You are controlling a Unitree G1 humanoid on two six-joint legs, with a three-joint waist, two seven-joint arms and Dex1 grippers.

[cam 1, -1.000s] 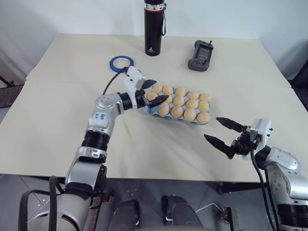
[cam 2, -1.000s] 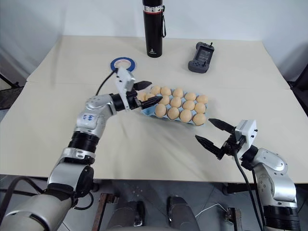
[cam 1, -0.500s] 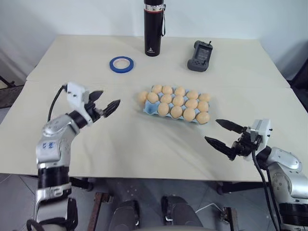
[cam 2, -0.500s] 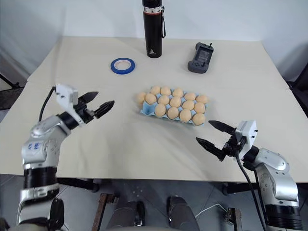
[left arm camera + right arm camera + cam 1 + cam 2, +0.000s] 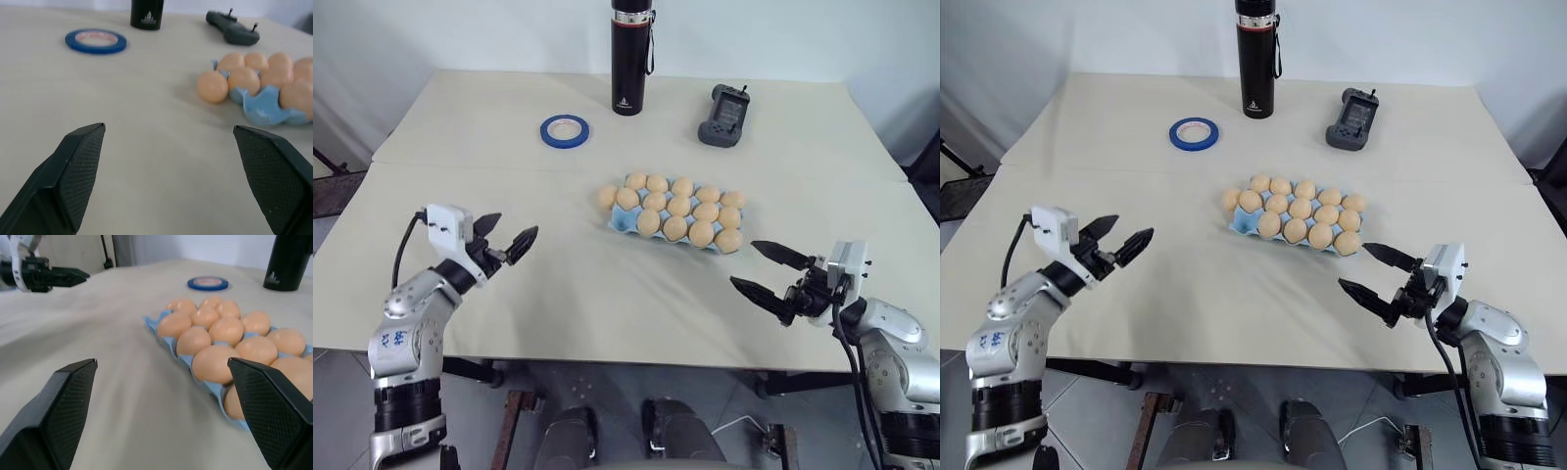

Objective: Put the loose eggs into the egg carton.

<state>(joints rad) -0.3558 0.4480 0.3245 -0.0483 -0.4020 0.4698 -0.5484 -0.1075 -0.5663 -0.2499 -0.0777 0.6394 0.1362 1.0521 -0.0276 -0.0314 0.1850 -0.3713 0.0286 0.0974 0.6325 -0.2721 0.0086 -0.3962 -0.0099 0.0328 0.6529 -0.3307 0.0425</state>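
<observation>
Both empty: left gripper [image 5: 508,238] spread wide at table's [image 5: 460,127] near-left, right gripper [image 5: 767,271] likewise. Egg carton [image 5: 625,222] mid-table, nearly full; one loose egg [image 5: 606,197] touching its left end.

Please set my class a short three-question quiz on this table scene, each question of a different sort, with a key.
1. True or false: the left pincer and the right pincer are both open and empty.
2. Where is the loose egg? A: held by a pincer. B: on the table, beside the egg carton. C: in a cup.
3. Fill in: the black bottle stands ___ (upright / tipped over).
Key: 1 true; 2 B; 3 upright.
</observation>
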